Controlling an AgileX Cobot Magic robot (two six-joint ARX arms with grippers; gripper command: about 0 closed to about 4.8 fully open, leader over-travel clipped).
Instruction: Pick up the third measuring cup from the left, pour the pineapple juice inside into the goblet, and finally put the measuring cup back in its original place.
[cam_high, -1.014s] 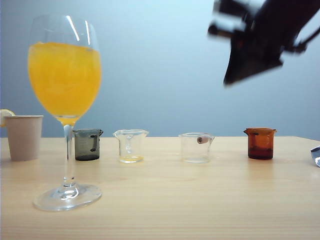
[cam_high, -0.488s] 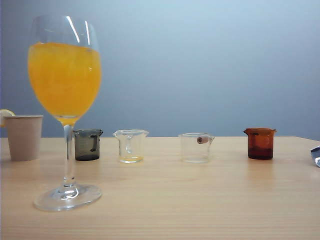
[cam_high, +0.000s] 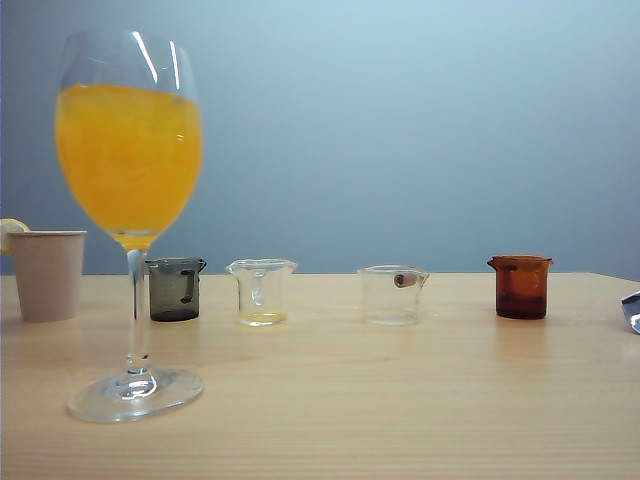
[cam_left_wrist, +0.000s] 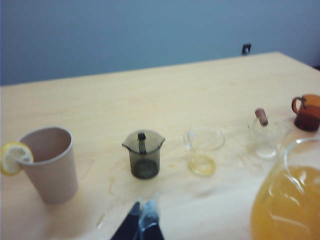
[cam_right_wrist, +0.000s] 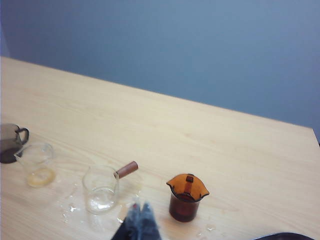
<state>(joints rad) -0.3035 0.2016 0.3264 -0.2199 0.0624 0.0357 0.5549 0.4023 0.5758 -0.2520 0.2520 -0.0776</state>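
1. My left jaws (cam_left_wrist: 142, 220) hang above the worktop (cam_high: 400, 400), over bare wood on the near side of the smoky grey cup (cam_left_wrist: 143, 155); only their blurred tips show, pressed close together, so I take them as closed and empty.
2. My right jaws (cam_right_wrist: 140, 220) hover above the worktop too, between the third measuring cup (cam_right_wrist: 101, 190) and the amber-brown cup (cam_right_wrist: 186, 198), on their near side; they are closed on nothing.
3. Neither of my arms shows in the exterior view.
4. The third measuring cup (cam_high: 392, 295) stands upright in the row of small cups along the far part of the worktop, well apart from its neighbours, with its reddish-brown handle pointing away behind it. It looks nearly clear inside.
5. The goblet (cam_high: 130, 200) stands at the near left of the worktop, upright on its round foot, filled high with orange-yellow liquid; the pineapple juice cannot be told apart in it.
6. The narrower clear cup (cam_high: 261, 292) beside the grey one holds a little yellow liquid at its bottom.
7. A beige paper cup (cam_high: 47, 273) with a lemon slice on its rim stands at the left edge.
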